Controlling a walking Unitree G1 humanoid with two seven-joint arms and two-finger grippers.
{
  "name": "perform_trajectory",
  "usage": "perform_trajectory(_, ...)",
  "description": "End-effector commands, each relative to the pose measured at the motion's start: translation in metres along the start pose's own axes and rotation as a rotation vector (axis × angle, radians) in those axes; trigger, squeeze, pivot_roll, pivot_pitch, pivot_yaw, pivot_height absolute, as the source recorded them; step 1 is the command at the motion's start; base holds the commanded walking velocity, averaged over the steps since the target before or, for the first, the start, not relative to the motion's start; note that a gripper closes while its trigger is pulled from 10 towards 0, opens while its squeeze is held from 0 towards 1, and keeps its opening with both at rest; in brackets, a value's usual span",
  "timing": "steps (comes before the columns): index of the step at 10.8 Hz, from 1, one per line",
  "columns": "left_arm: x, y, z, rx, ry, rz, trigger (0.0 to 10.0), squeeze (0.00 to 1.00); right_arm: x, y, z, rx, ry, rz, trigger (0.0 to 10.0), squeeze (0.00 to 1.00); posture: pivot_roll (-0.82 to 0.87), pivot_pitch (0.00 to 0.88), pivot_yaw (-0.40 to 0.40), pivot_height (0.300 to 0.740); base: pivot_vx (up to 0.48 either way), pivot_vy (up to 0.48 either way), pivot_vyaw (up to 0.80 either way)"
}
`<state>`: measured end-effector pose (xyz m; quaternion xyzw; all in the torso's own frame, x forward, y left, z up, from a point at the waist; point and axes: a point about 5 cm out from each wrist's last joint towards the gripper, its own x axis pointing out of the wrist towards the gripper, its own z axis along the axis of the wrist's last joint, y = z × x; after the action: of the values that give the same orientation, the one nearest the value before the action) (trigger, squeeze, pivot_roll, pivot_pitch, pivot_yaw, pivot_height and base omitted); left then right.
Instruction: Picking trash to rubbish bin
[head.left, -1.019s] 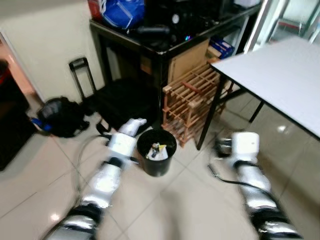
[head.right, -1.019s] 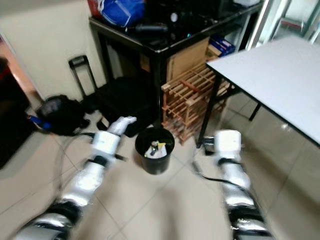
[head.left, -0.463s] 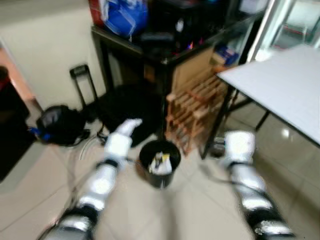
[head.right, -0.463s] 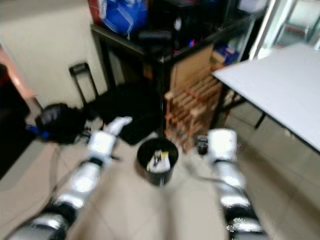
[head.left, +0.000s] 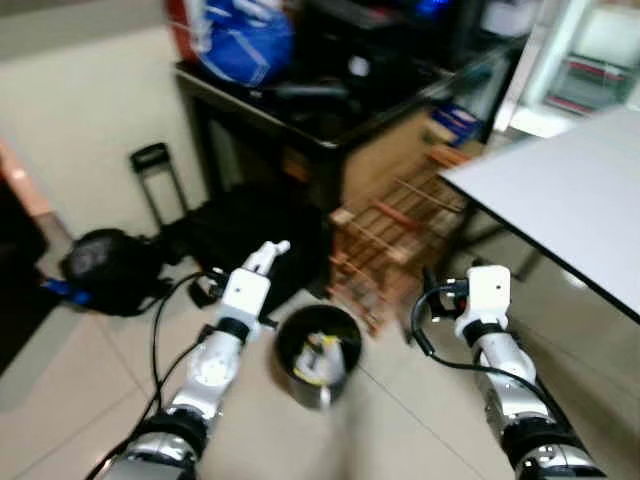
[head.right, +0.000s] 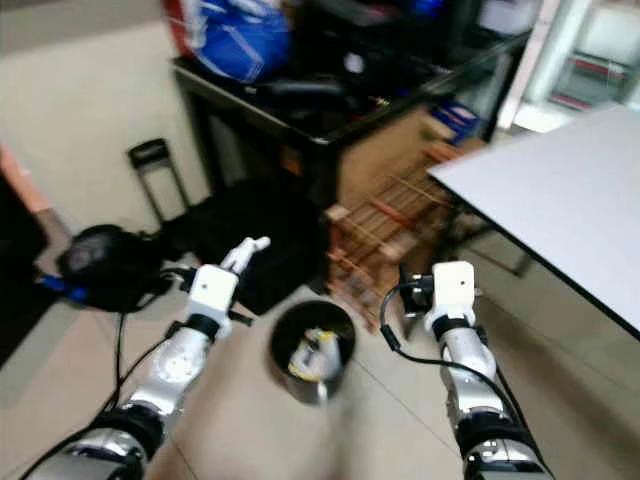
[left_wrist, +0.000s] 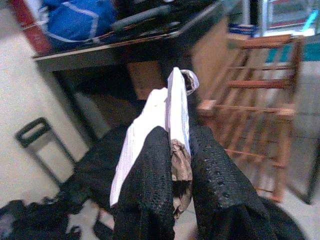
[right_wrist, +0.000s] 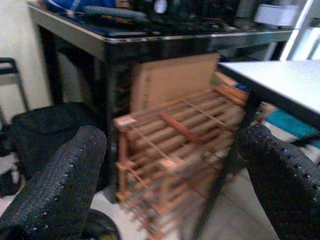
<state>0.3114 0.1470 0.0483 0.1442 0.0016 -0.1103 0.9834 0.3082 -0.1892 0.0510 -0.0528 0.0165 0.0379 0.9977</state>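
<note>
A crumpled white piece of trash (left_wrist: 172, 107) is clamped between the two black fingers of the left gripper (left_wrist: 172, 165), which is held up in the air just to the left of the black rubbish bin (head.left: 318, 355) and a little beyond it. The bin stands on the tiled floor (head.left: 90, 380) and already holds some white and yellow waste. The right gripper (right_wrist: 172, 165) has its fingers wide apart and holds nothing; it points at a wooden rack (head.left: 395, 245) under the black table (head.left: 300, 110). A white table (head.left: 560, 200) is on the right.
</note>
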Motion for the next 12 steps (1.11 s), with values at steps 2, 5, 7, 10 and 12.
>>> perform_trajectory(2, -0.0010, 0.0055, -0.0013, 0.005, 0.007, 0.017, 10.0, 0.00, 0.0013, 0.0091, -0.0005, 0.007, 0.007, 0.032, 10.0, 0.00, -0.03, 0.045, 0.022, 0.740, 0.480, 0.000, 0.00)
perform_trajectory(5, -0.0010, 0.0048, -0.0015, 0.006, 0.009, 0.012, 10.0, 0.00, 0.0015, 0.0099, -0.0012, 0.012, 0.014, 0.035, 10.0, 0.00, -0.03, 0.052, 0.020, 0.740, 0.480, 0.000, 0.00)
perform_trajectory(7, -0.0007, 0.0050, -0.0013, 0.007, 0.008, 0.013, 10.0, 0.00, 0.0017, 0.0107, -0.0052, 0.024, 0.052, 0.037, 10.0, 0.00, -0.03, 0.054, 0.020, 0.740, 0.480, 0.000, 0.00)
perform_trajectory(10, -0.0003, 0.0047, -0.0009, 0.007, 0.008, 0.012, 10.0, 0.00, 0.0023, 0.0107, -0.0042, 0.015, 0.046, 0.040, 10.0, 0.00, -0.03, 0.053, 0.019, 0.740, 0.480, 0.000, -0.23)
perform_trajectory(12, -0.0002, 0.0049, -0.0009, 0.008, 0.008, 0.012, 10.0, 0.00, 0.0028, 0.0109, -0.0040, 0.015, 0.048, 0.040, 10.0, 0.00, -0.03, 0.054, 0.019, 0.740, 0.480, 0.000, 0.00)
